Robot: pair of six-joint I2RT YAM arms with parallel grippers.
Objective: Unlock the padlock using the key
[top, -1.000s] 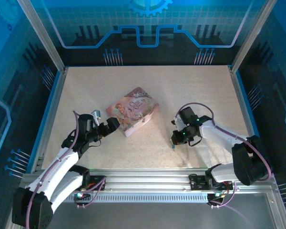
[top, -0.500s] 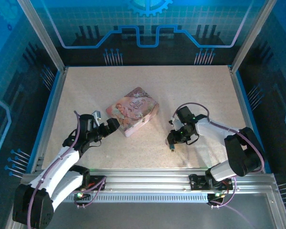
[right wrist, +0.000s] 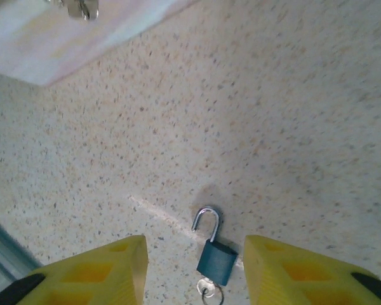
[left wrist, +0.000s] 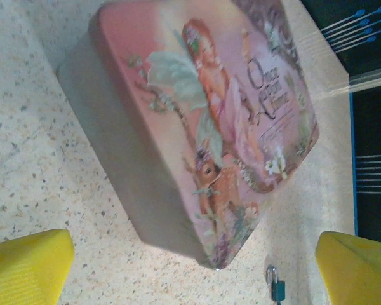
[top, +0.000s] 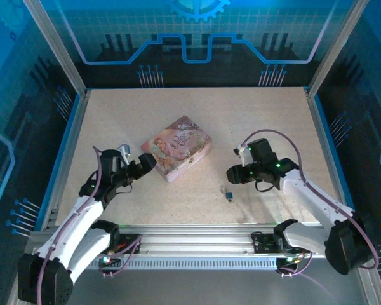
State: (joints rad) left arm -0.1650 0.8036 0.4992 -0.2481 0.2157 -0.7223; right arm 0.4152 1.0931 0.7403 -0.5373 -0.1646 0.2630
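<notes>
padlock [top: 228,192]: lying flat on the table [top: 273,127], lower centre of the overhead view, well apart from the tin [top: 178,147]; in the right wrist view [right wrist: 216,259] it is sitting at bottom centre between the yellow fingers [right wrist: 95,270], touching neither.
shackle [right wrist: 206,219]: showing one end free of the body, so the lock is looking already open.
key [right wrist: 207,291]: poking out of the padlock's base at the bottom edge of the right wrist view.
right gripper [top: 231,173]: hovering just up and right of the padlock, fingers about half open, carrying nothing.
left gripper [top: 149,164]: sitting at the tin's left corner, fingers wide, empty.
risk: a finger coming down could be nudging the light padlock, sliding it away or snapping the shackle back in; a pinch on the key alone could be pulling it out.
</notes>
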